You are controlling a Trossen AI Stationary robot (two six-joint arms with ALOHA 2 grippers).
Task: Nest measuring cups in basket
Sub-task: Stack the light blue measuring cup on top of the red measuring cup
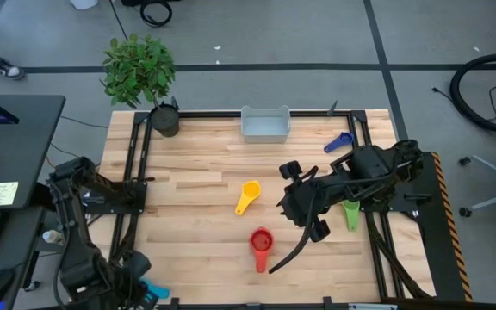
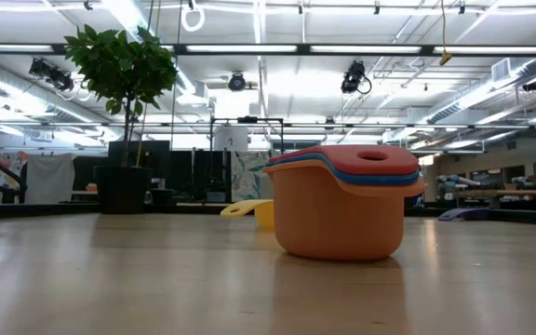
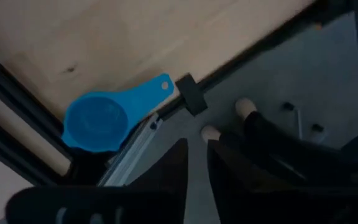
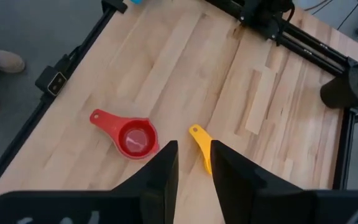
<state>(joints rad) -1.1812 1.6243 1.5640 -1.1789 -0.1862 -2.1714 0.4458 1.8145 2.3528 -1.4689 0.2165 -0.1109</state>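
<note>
A red measuring cup (image 1: 261, 243) tops a nested stack, orange at the bottom (image 2: 342, 219), standing on the table's near middle. A yellow cup (image 1: 247, 196), a green cup (image 1: 350, 213) and a dark blue cup (image 1: 338, 142) lie singly on the wood. A light blue cup (image 3: 95, 121) lies at the near left corner, partly over the frame rail. The pale basket (image 1: 265, 123) stands at the far edge. My left gripper (image 3: 196, 149) hovers beside the light blue cup, narrowly open. My right gripper (image 4: 192, 152) hangs to the right of the yellow cup, open and holding nothing.
A dark plant pot (image 1: 165, 119) with a leafy plant stands at the far left corner. Black frame rails (image 1: 136, 172) run along the table's edges. A person's feet (image 3: 244, 107) show on the floor beyond the near edge. Bare wood lies left of the yellow cup.
</note>
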